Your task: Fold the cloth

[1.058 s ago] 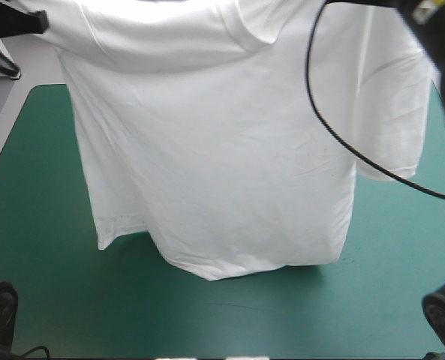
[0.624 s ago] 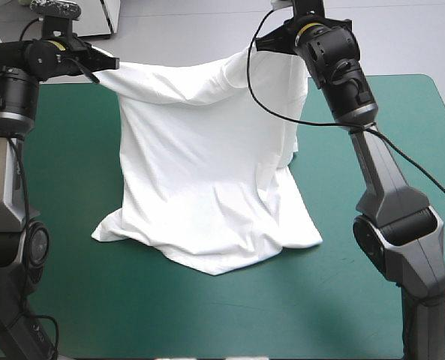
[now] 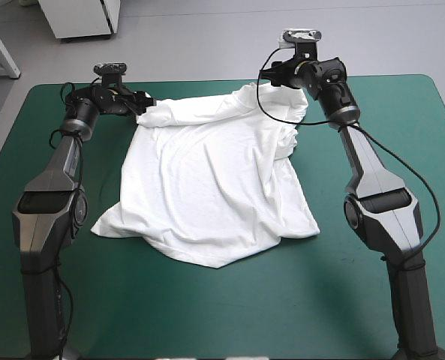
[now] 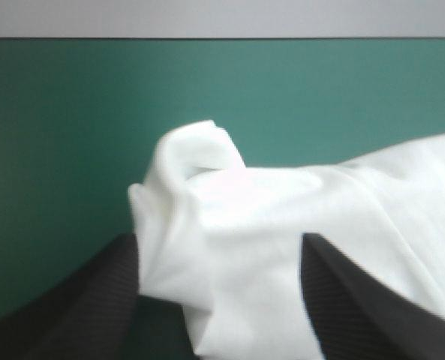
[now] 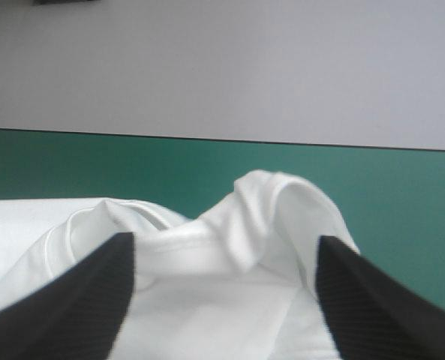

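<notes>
While both grippers (image 4: 218, 236) (image 5: 224, 238) gape, T-shirt (image 3: 207, 180) lies spread — rumpled.

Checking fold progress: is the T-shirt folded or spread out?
Spread, not folded: the T-shirt lies flat and wrinkled on the table, shoulders at the left gripper and right gripper.

One white T-shirt (image 3: 207, 187) lying between two grippers, the left gripper (image 3: 142, 103) and the right gripper (image 3: 270, 76), one teal-green surface (image 3: 282, 300) stretching under both.

T-shirt (image 3: 207, 187): thin white cloth, matt, wrinkled. Cover (image 3: 282, 300): teal-green, smooth, matt. Pincer fingers (image 4: 72, 315): black, finely ribbed.
</notes>
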